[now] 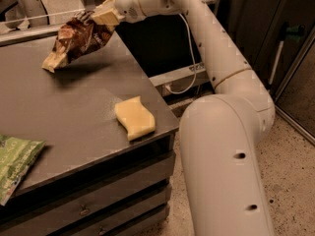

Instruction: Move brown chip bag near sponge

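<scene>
My gripper (98, 17) is at the far end of the dark table (74, 112), shut on the upper right end of the brown chip bag (76, 41). The bag hangs tilted from the pale yellow fingers (104, 16), its pale lower end down to the left, lifted above the table with its shadow underneath. The pale yellow sponge (134, 117) with wavy edges lies flat near the table's right front edge, well below the bag in the picture.
A green-and-white snack bag (15, 163) lies at the table's left front. The robot's white arm (221, 82) and base stand right of the table. Drawers front the table below. A metal rail runs behind the table's far edge.
</scene>
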Tool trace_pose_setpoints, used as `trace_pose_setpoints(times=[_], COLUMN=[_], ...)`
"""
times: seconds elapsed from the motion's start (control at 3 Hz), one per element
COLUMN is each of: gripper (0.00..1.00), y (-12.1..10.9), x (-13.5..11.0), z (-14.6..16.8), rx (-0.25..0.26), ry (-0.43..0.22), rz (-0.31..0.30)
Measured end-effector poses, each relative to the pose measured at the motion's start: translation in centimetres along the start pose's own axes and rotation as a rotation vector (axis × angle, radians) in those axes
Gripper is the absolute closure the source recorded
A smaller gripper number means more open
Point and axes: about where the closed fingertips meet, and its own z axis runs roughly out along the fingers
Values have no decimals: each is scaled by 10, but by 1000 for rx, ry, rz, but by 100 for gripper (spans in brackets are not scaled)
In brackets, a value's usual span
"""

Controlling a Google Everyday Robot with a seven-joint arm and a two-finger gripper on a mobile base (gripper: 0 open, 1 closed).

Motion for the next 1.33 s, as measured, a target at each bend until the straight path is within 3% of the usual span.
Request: trace_pose_setpoints(times=[0.33, 0.67, 1.0, 1.33], gripper=[100, 100, 100, 100], y=[26, 51, 82, 129], x=[-25, -43, -48, -24], z=[-8, -32, -59, -61], rx=[-2, 43, 98, 81], ry=[-59, -97, -95, -55], rz=[22, 34, 52, 107])
